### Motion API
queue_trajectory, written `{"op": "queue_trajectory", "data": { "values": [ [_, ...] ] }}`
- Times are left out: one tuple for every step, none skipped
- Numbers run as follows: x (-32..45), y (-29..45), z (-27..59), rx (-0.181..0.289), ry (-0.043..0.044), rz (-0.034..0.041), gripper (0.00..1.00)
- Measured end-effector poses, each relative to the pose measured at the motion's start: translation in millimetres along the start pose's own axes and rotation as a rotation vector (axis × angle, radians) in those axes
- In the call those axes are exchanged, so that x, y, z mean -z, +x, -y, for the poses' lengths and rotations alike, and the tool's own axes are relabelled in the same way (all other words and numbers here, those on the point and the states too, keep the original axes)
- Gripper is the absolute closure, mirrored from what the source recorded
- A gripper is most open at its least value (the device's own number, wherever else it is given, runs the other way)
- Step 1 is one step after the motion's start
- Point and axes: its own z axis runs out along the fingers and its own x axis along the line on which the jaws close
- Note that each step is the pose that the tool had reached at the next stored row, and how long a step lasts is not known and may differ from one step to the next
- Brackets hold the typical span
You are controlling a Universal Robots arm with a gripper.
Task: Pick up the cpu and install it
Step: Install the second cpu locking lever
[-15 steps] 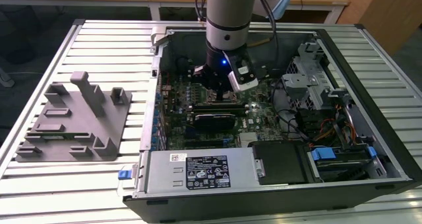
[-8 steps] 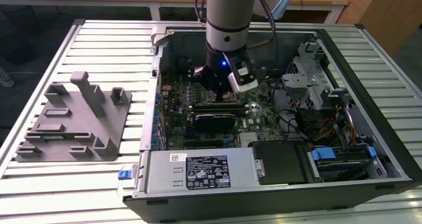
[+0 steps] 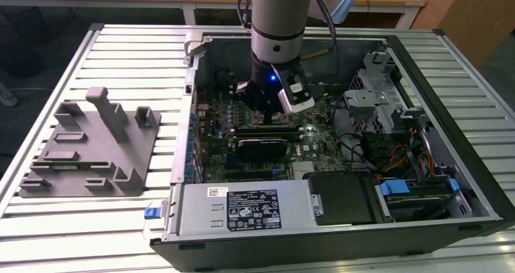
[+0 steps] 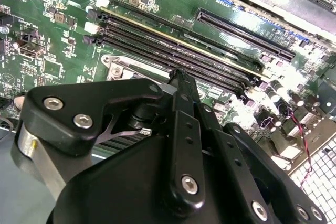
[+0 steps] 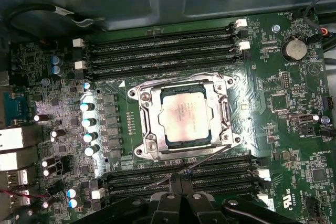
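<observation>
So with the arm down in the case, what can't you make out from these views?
- Gripper fingertips: cut off at the first wrist view's edge; its linkage blocks them in the second.
- Socket holding the cpu: hidden behind the arm in the exterior view.
- Cpu markings: too small.

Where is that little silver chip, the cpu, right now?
In the first wrist view the cpu sits inside the metal socket frame on the green motherboard, between the two banks of memory slots.

Slatted metal table (image 3: 120, 50): open computer case (image 3: 450, 182), grey, seemingly plastic fixture (image 3: 88, 149).
</observation>
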Motion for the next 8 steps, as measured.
{"op": "queue_trajectory", "data": {
  "values": [
    [-0.1,0.0,0.0,0.0,-0.0001,0.0001,0.89],
    [-0.1,0.0,0.0,0.0,-0.0002,0.0,0.89],
    [-0.3,0.1,0.1,0.0,-0.0008,0.0001,0.89],
    [-0.4,0.2,0.2,0.0,-0.001,0.0001,0.89],
    [-0.4,0.2,0.2,0.0,-0.0008,0.0,0.89],
    [-0.4,0.2,0.2,0.0,-0.0007,0.0,0.89],
    [-0.4,0.2,0.3,0.0,-0.0006,-0.0001,0.89],
    [-0.4,0.2,0.3,0.0,-0.0006,-0.0001,0.89]
  ]
}}
